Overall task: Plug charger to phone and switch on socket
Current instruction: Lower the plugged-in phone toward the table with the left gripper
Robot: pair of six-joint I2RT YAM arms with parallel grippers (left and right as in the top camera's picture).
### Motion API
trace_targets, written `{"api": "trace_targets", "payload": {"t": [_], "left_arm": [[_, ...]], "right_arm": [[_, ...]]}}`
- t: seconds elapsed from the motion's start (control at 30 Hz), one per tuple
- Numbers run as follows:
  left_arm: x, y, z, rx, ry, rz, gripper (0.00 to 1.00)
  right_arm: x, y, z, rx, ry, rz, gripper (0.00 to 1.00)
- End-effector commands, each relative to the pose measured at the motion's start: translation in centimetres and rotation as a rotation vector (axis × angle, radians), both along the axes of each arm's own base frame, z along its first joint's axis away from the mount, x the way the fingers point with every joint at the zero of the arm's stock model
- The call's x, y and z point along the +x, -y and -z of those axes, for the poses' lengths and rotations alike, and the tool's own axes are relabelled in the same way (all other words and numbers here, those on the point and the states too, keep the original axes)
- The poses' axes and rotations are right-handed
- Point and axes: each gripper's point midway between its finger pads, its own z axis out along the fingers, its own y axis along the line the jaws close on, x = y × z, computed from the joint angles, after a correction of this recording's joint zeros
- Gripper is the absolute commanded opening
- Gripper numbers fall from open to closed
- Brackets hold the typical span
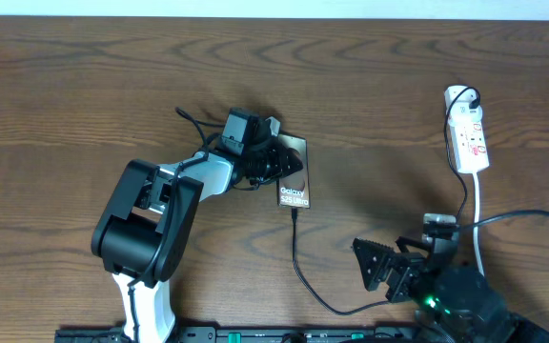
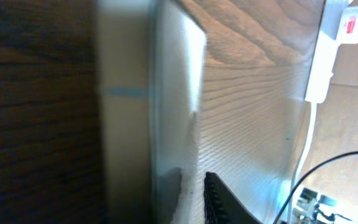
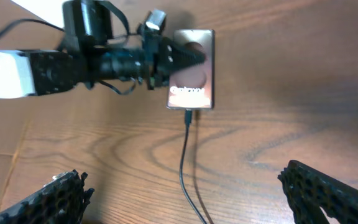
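One dark wood-grain surface fills the overhead view and carries everything else. Two arms stand over it. The black and white left arm stretches from the lower left toward the centre, and the right arm sits at the lower right.

The left tool lies over the upper left part of the phone. From the right wrist view its fingers look close together, but whether they are parted or closed cannot be told. The left wrist view is too blurred to help.

The right tool stands wide and grips nothing. Its two ribbed fingers sit well apart at the lower corners of its own camera's view.

The socket, a narrow white power strip with red marks, lies at the upper right. Its thick white cord runs down toward the right arm.

The phone, glossy and dark with white "Galaxy" lettering, lies flat just right of centre.

The charger shows as a thin black cable curving from the lower right up to the phone. There its plug tip meets the phone's lower short edge.
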Motion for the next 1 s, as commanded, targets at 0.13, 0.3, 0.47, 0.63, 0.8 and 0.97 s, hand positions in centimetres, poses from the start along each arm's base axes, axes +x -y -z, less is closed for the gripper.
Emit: {"api": "trace_targets", "payload": {"t": [0.13,0.3,0.47,0.63,0.8,0.97], "left_arm": [[-2.1,-2.7,5.4,0.185,-0.082,-0.017,0.44],[-2.5,-3.3,5.9,0.225,-0.085,-0.010,0.51],[-2.6,-3.8,6.3,0.256,-0.097,-0.020,0.56],[-2.9,-4.3,6.6,0.281,-0.109,-0.023,0.59],[-3.3,-4.5,6.8,0.299,-0.108,0.001,0.65],[-3.3,-4.5,6.5,0.313,-0.104,0.033,0.75]], "right_arm": [[0.9,-0.4,1.6,-0.051,-0.071,0.038,0.99],[1.5,-1.1,2.2,-0.074,-0.094,0.038,0.99],[1.8,-1.4,3.2,-0.092,-0.141,0.056,0.99],[2.0,-1.6,4.5,-0.139,-0.181,0.058,0.99],[2.3,-1.8,6.0,-0.193,-0.229,0.060,0.99],[2.4,-2.0,7.7,-0.257,-0.286,0.062,0.99]]}}
